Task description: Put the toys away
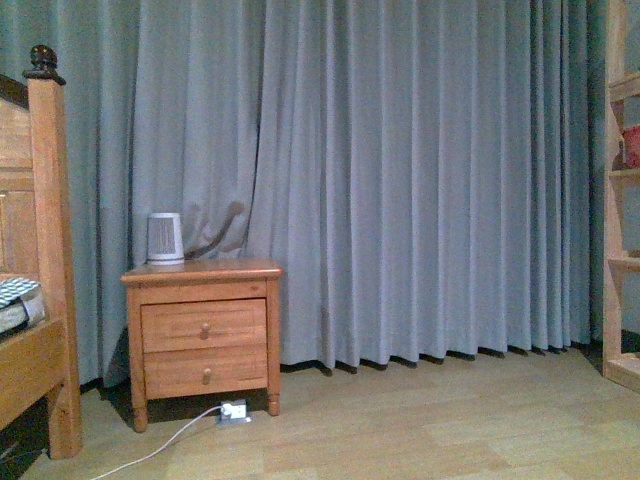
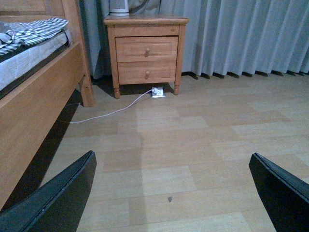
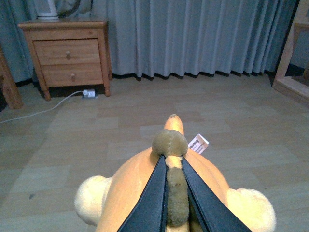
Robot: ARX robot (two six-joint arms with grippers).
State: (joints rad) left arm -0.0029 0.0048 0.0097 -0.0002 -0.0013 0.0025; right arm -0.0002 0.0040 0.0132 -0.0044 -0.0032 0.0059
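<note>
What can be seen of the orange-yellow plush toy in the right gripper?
The orange-yellow plush toy shows only in the right wrist view. Its body is rounded and soft, with an olive-brown ridge ending in a nub, two pale yellow rounded parts at its sides, and a white label near its pointed tip. The right gripper is shut on the ridge. Whether it touches the wooden floor is hidden.
</note>
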